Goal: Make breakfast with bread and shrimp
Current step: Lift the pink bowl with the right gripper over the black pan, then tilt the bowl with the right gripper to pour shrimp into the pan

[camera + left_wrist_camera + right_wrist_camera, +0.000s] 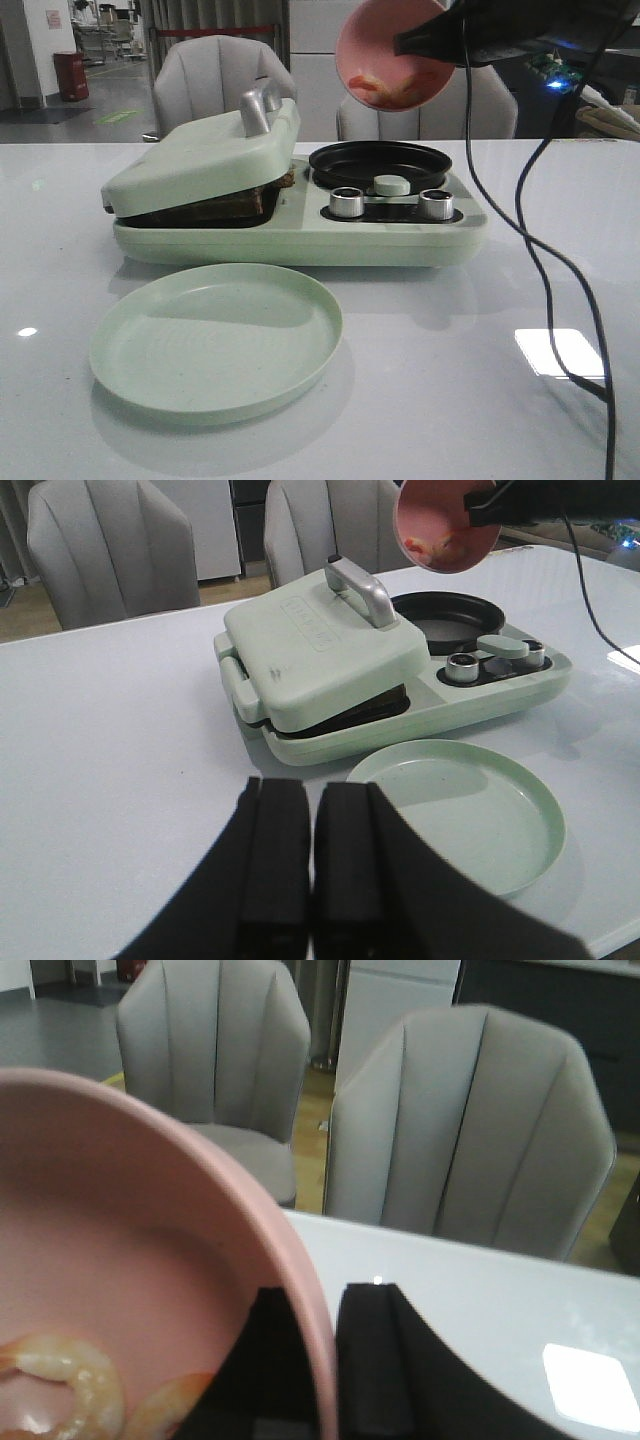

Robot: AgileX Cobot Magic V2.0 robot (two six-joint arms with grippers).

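**Pink bowl tipped above the round pan**

The right gripper [400,45] pinches the rim of a pink bowl [395,60], one finger inside the wall and one outside, and holds it tilted in the air above the black round pan [378,162] of the pale green breakfast maker [300,235]. The shrimp [70,1385] lie in the low part of the bowl, curled, pale with orange edges; there seem to be two, though the wrist view cuts them off.

The maker's hinged lid [205,160] rests slightly raised, and the bread [265,195] shows only as a dark brown edge in the gap beneath it. A green plate [215,340] sits on the white worktop [480,380] just in front of the maker.

The left gripper [310,865] hangs above the worktop, well apart from the maker, its fingers nearly closed and holding nothing.
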